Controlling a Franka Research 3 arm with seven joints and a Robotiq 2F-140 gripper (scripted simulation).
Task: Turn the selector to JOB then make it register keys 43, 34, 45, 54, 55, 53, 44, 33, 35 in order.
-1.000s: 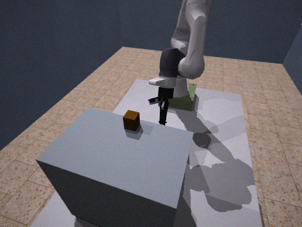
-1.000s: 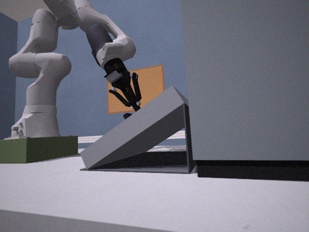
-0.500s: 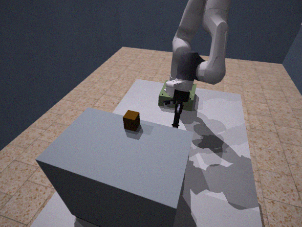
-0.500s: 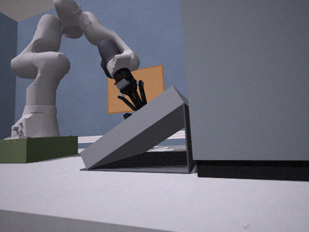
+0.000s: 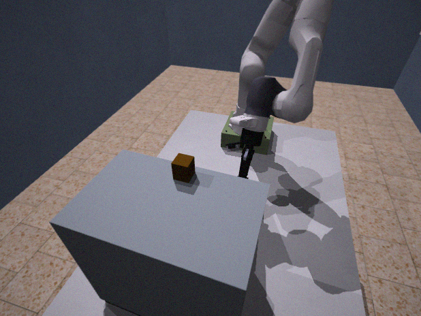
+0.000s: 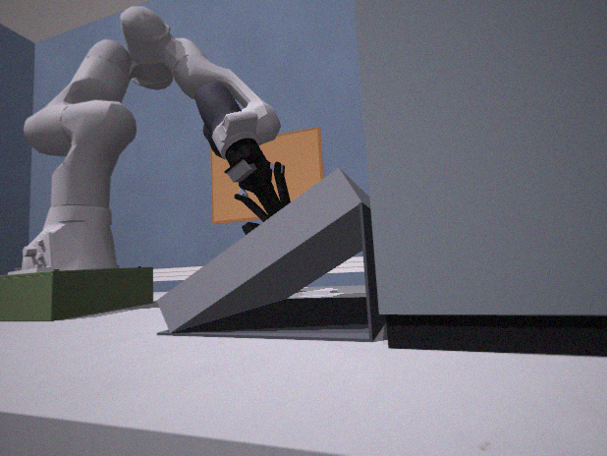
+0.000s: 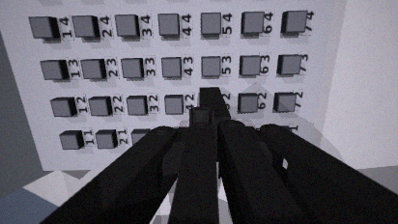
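The keypad panel point(image 7: 174, 72) fills the wrist view, with rows of grey square keys and their names printed beside them. The rows from 14 to 74, 13 to 73, 12 to 72, and part of the 11 row are in view. No key looks lit. My gripper point(image 7: 209, 102) is shut and empty, its tip over the spot of key 52, between key 42 point(image 7: 174, 104) and key 62 point(image 7: 247, 102). I cannot tell if it touches. The selector is out of view. In the exterior view the gripper point(image 6: 265, 208) is at the sloped panel's point(image 6: 275, 256) face.
A large grey box point(image 5: 163, 218) stands in front of the panel, with a small orange cube point(image 5: 183, 167) on top. The arm's green base point(image 5: 246, 134) is behind. An orange board point(image 6: 300, 162) stands beyond the panel in the exterior view.
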